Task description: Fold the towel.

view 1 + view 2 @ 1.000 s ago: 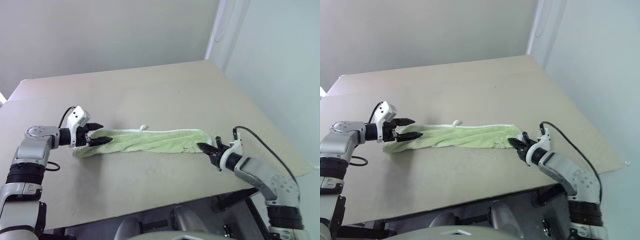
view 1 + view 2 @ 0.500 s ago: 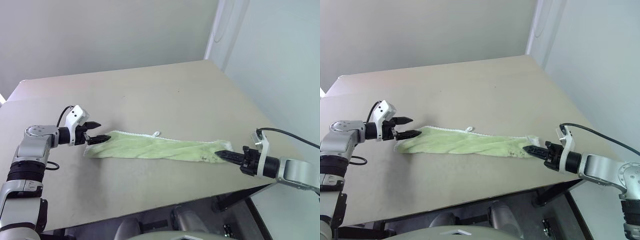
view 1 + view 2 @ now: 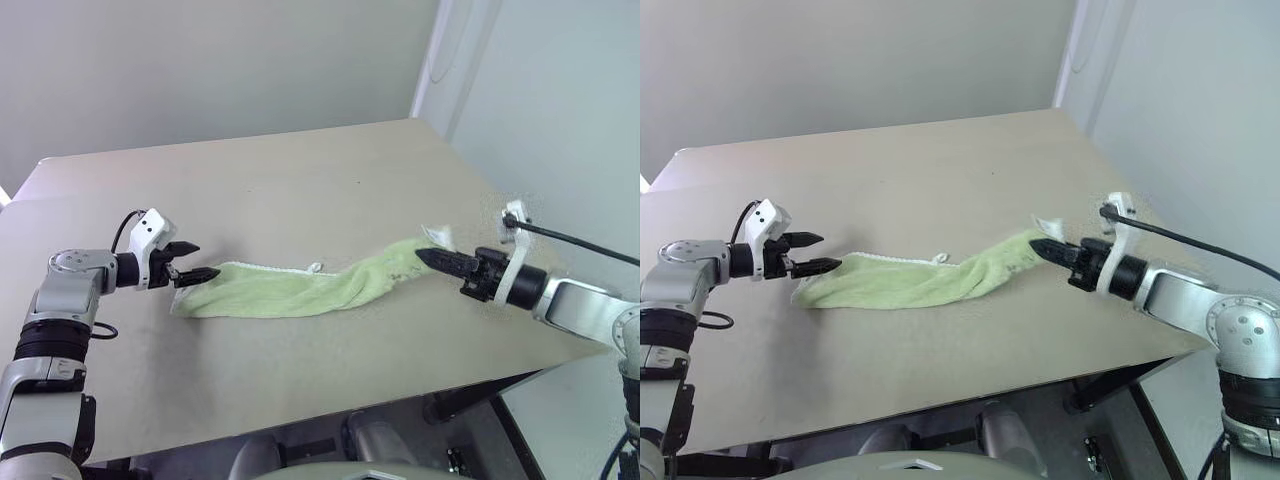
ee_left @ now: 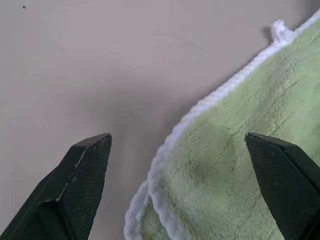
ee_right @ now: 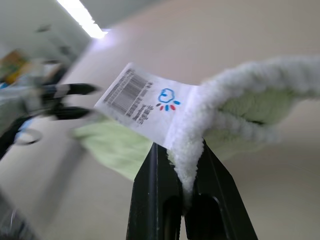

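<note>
Now | right claw (image 3: 428, 258) pinches towel (image 3: 290, 291) end | table (image 3: 300, 180)

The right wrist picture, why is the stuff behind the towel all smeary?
In the right wrist view the right tool, pinching the towel, and its label look sharp, but the far table and the left tool are blurred. The left wrist view is crisp, and the left tool's fingers cast soft shadows on the table.

Soft even light, blurred wrist background
</note>
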`<action>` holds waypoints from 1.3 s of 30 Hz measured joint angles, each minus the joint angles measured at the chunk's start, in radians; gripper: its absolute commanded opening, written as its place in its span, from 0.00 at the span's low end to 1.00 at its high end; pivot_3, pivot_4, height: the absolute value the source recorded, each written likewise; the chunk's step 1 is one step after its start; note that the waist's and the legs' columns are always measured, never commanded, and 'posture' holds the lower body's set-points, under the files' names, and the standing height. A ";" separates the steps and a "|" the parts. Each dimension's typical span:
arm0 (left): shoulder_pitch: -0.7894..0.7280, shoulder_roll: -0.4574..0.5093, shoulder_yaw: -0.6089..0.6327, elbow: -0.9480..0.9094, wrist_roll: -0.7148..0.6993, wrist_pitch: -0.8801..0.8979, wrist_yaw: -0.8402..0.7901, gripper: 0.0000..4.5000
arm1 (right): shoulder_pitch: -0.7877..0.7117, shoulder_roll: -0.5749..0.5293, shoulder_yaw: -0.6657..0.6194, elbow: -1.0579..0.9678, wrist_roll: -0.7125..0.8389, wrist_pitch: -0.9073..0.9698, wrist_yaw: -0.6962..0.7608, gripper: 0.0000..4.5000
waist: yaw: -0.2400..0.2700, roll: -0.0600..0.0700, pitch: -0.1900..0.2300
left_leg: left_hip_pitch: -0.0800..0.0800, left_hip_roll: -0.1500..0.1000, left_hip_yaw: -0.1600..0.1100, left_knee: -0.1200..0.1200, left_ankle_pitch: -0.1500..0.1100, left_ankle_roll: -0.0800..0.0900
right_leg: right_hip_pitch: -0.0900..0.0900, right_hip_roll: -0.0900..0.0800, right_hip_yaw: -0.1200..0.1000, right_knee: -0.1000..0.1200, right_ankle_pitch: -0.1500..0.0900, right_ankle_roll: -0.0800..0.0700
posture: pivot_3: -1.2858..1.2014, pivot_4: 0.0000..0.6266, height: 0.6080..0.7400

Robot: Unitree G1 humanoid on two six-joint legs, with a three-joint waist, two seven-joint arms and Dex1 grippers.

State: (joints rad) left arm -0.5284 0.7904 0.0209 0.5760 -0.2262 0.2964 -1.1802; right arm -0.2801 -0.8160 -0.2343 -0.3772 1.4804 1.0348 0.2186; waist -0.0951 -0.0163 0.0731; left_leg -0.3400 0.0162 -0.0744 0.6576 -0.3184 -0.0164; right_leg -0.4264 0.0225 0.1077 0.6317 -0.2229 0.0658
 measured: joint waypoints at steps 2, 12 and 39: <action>-0.006 0.000 0.000 0.013 0.001 0.000 0.000 1.00 | -0.046 0.008 0.049 -0.029 -0.029 0.001 0.052 0.01 | 0.000 0.000 0.000 | 0.000 0.000 0.000 0.000 0.000 0.000 | 0.000 0.000 0.000 0.000 0.000 0.000 | 0.52 0.00 1.00; -0.033 -0.018 -0.007 0.041 0.022 -0.019 0.001 1.00 | -0.249 0.161 0.468 0.075 -0.408 0.032 0.258 0.01 | 0.000 0.000 0.000 | 0.000 0.000 0.000 0.000 0.000 0.000 | -0.001 -0.001 -0.001 0.000 0.001 0.000 | 0.52 0.00 1.00; -0.028 -0.020 -0.001 0.039 0.017 -0.030 0.005 1.00 | -0.312 0.505 0.484 0.237 -0.747 -0.005 0.421 0.85 | -0.001 0.000 0.000 | -0.001 0.000 -0.004 0.001 0.000 0.000 | -0.001 -0.001 -0.003 0.003 0.003 0.004 | 0.52 0.00 1.00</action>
State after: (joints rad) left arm -0.5567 0.7703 0.0195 0.6151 -0.2090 0.2662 -1.1751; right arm -0.5923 -0.3111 0.2498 -0.1400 0.7331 1.0303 0.6391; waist -0.0961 -0.0162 0.0728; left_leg -0.3409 0.0157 -0.0784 0.6582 -0.3184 -0.0165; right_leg -0.4274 0.0220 0.1045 0.6343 -0.2199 0.0694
